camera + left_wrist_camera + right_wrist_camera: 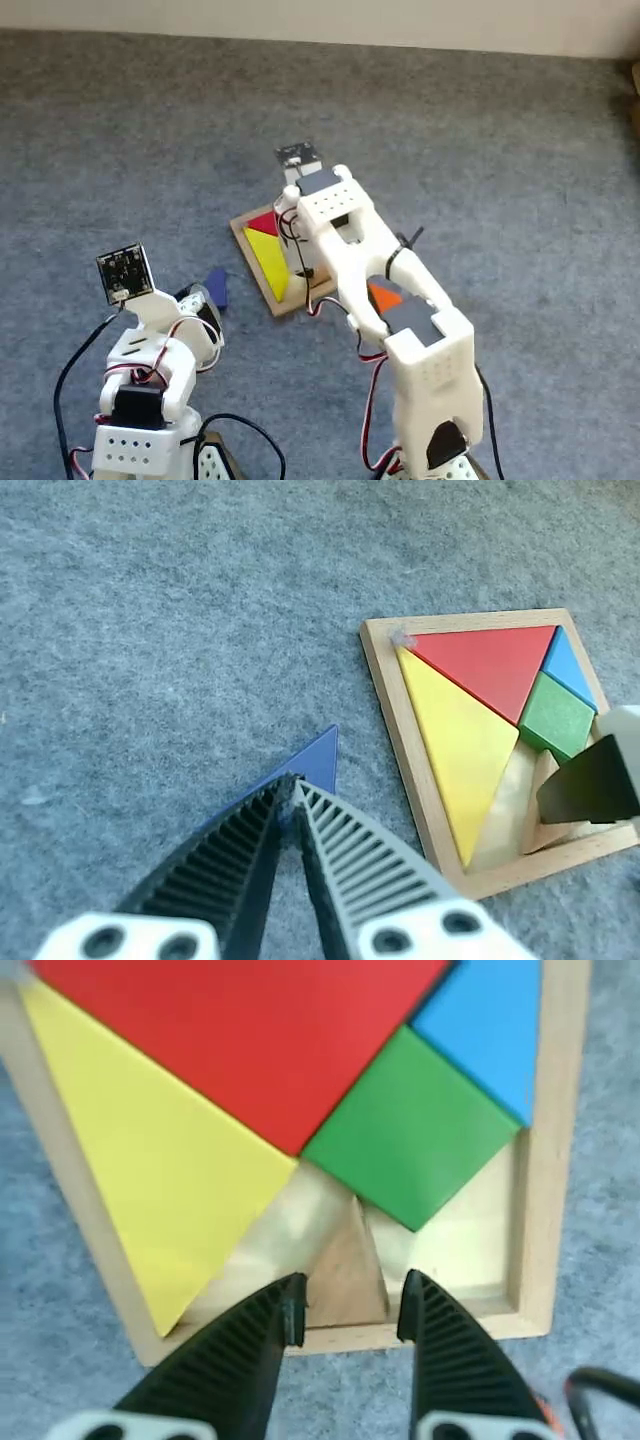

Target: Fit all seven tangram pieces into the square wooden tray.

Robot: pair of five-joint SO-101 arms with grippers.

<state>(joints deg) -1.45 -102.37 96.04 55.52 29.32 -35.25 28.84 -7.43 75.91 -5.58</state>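
Where the tray (pixel 388 705) is sitting: it's lying flat on the grey carpet (pixel 500 130), right under the front end of the right arm in the high view.
Red triangle (pixel 490 665): big one, lying inside the tray and running along one edge.
Yellow triangle (pixel 460 740): the other big one, lying in the tray and touching the red along one of its short sides.
Light blue triangle (pixel 568 665): small, sitting in a corner of the tray and touching the red.
Green square (pixel 555 718): lying in the tray, wedged against the red and the light blue.
Wood triangle (pixel 345 1265): plain-coloured piece, sitting in the tray against the rim, its tip pointing at the green square. Bare tray floor is showing on both sides of it.
Right gripper (pixel 350 1308): hanging over that rim with fingers spread, one on each side of the wood triangle. I can't tell if they're actually touching it.
Dark blue triangle (pixel 318 758): lying on the carpet near the tray, not touching it.
Left gripper (pixel 291 785): fingertips pressing together right at the dark blue triangle. Honestly I can't tell if it's resting on the piece or just hovering over it.
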